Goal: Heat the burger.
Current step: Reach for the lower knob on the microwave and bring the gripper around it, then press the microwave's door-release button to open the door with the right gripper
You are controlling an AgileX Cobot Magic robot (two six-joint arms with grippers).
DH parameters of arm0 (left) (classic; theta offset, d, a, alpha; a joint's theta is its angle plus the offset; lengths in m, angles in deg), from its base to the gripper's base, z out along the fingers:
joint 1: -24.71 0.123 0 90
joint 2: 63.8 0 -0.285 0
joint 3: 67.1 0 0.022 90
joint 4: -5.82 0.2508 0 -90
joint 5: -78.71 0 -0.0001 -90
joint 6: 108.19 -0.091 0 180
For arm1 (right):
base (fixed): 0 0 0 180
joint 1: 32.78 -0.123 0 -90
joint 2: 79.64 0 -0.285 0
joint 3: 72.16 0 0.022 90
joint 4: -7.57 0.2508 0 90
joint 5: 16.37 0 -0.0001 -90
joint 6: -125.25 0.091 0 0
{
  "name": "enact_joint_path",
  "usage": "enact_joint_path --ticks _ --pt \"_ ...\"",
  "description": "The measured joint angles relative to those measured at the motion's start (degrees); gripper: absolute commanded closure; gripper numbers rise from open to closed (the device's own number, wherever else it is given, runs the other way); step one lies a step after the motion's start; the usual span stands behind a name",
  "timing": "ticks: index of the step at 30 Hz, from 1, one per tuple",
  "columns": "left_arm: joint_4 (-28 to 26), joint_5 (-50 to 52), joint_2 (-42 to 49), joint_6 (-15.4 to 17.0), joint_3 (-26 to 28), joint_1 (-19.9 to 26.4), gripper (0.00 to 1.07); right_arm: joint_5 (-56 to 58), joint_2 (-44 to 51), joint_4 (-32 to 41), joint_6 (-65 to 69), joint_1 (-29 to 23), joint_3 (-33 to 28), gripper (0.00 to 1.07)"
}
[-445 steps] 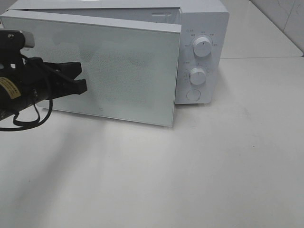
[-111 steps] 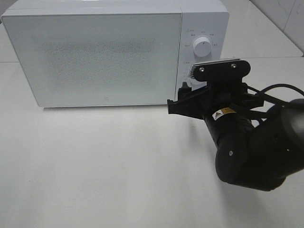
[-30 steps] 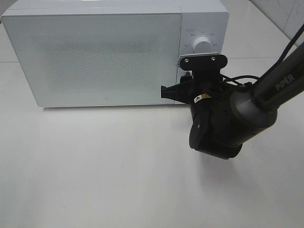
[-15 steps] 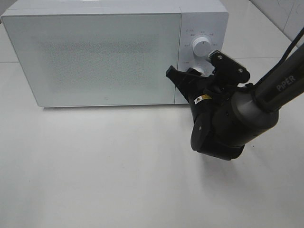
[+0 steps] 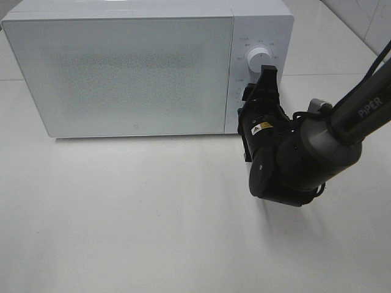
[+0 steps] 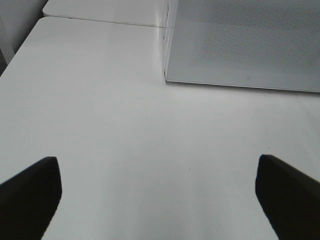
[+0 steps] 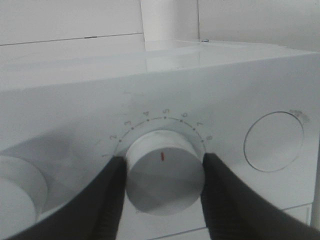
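Observation:
The burger is out of view; the white microwave (image 5: pixel 128 73) stands with its door closed. My right gripper (image 5: pixel 259 85) is pressed against the control panel, rolled onto its side. In the right wrist view, my right gripper (image 7: pixel 165 175) is shut on the lower dial (image 7: pixel 164 170), one black finger (image 7: pixel 107 200) on each side of it. The dial's red mark points at about five. My left gripper (image 6: pixel 160 200) is open over bare table in the left wrist view, near the microwave's front corner (image 6: pixel 167 75).
The upper dial (image 5: pixel 258 58) sits above the gripped one, and a round button (image 7: pixel 274 141) is beside it on the panel. The right arm's thick black body (image 5: pixel 293 159) hangs over the white table (image 5: pixel 153 220) in front of the panel.
My right wrist has rolled about a quarter turn clockwise while shut on the lower dial; its camera bracket swung from the top to the right side. The microwave has not moved.

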Motion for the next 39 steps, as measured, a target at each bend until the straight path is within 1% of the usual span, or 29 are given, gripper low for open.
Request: enact_joint_path --ticks 4,14,15,18,20,21,23,24,25,26,27,29,30,31,32,33,34,35,37,39 --pt "0.0 0.0 0.0 0.0 0.0 0.0 0.09 -0.1 0.0 -0.1 3.6 0.0 0.0 1.07" --pt "0.0 0.0 0.0 0.0 0.0 0.0 0.09 -0.1 0.0 -0.1 4.4 0.0 0.0 1.07" --pt "0.0 0.0 0.0 0.0 0.0 0.0 0.09 -0.1 0.0 -0.1 4.4 0.0 0.0 1.05" --pt "0.0 0.0 0.0 0.0 0.0 0.0 0.09 -0.1 0.0 -0.1 4.4 0.0 0.0 1.03" --pt "0.0 0.0 0.0 0.0 0.0 0.0 0.09 -0.1 0.0 -0.1 4.1 0.0 0.0 0.97" --pt "0.0 0.0 0.0 0.0 0.0 0.0 0.09 -0.1 0.0 -0.1 4.1 0.0 0.0 0.97" --pt "0.0 0.0 0.0 0.0 0.0 0.0 0.09 -0.1 0.0 -0.1 3.6 0.0 0.0 0.91" --pt "0.0 0.0 0.0 0.0 0.0 0.0 0.09 -0.1 0.0 -0.1 3.4 0.0 0.0 0.84" --pt "0.0 0.0 0.0 0.0 0.0 0.0 0.09 -0.1 0.0 -0.1 3.4 0.0 0.0 0.84" --pt "0.0 0.0 0.0 0.0 0.0 0.0 0.09 -0.1 0.0 0.0 3.4 0.0 0.0 0.81" --pt "0.0 0.0 0.0 0.0 0.0 0.0 0.09 -0.1 0.0 0.0 3.4 0.0 0.0 0.81" --pt "0.0 0.0 0.0 0.0 0.0 0.0 0.09 -0.1 0.0 0.3 1.7 0.0 0.0 0.62" --pt "0.0 0.0 0.0 0.0 0.0 0.0 0.09 -0.1 0.0 0.3 1.7 0.0 0.0 0.62" --pt "0.0 0.0 0.0 0.0 0.0 0.0 0.09 -0.1 0.1 0.3 0.9 0.0 0.0 0.58" --pt "0.0 0.0 0.0 0.0 0.0 0.0 0.09 0.5 0.3 -1.2 -0.3 0.0 0.0 0.50" --pt "0.0 0.0 0.0 0.0 0.0 0.0 0.09 0.5 0.3 -1.2 -0.3 0.0 0.0 0.50" --pt "0.0 0.0 0.0 0.0 0.0 0.0 0.09 1.0 1.1 -4.2 -1.5 -0.5 0.1 0.45" --pt "0.0 0.0 0.0 0.0 0.0 0.0 0.09 1.0 1.1 -4.2 -1.5 -0.5 0.1 0.45" --pt "0.0 0.0 0.0 0.0 0.0 0.0 0.09 0.7 2.9 -5.0 -4.1 -0.5 -0.6 0.40" --pt "0.0 0.0 0.0 0.0 0.0 0.0 0.09 0.7 4.1 -5.6 -5.9 -0.3 -1.7 0.38"
